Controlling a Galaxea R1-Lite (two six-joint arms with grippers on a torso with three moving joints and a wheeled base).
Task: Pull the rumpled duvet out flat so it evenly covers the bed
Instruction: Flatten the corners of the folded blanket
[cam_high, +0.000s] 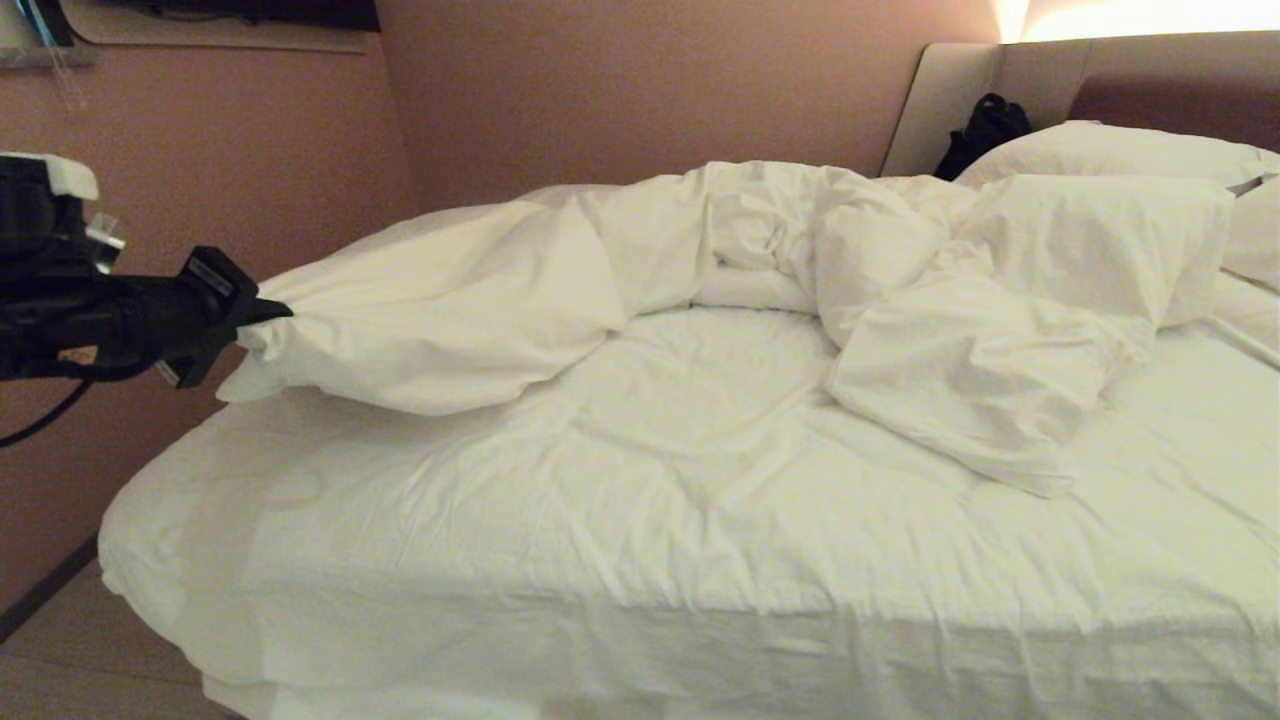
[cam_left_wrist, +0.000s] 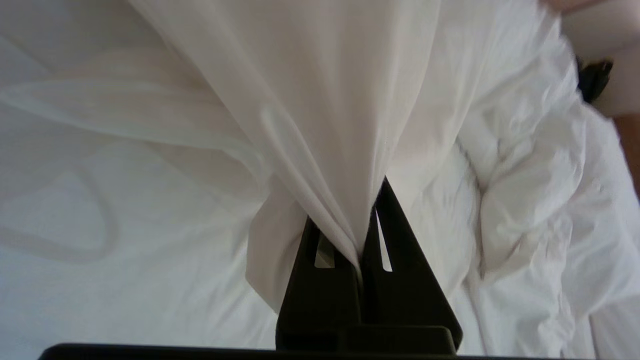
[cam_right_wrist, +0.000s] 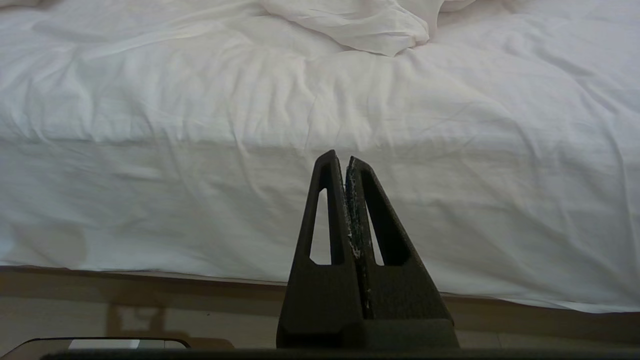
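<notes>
A plain pinkish wall (cam_high: 640, 90) runs behind a padded beige-and-brown headboard (cam_high: 1130, 85). Warm light (cam_high: 1130, 18) glows just above the headboard. A black bag (cam_high: 985, 130) leans against it. Pale floor (cam_high: 90, 660) lies below the wall.

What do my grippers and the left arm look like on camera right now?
Both grippers, left gripper and right gripper, have matte black, tapered triangular fingers with slot cutouts. The left arm is black, with a white cap, clear clips and a trailing black cable.

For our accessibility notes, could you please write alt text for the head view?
The left gripper, shut, pinches a corner of the rumpled white duvet off the bed's left edge. Pillows lie by the headboard.
</notes>
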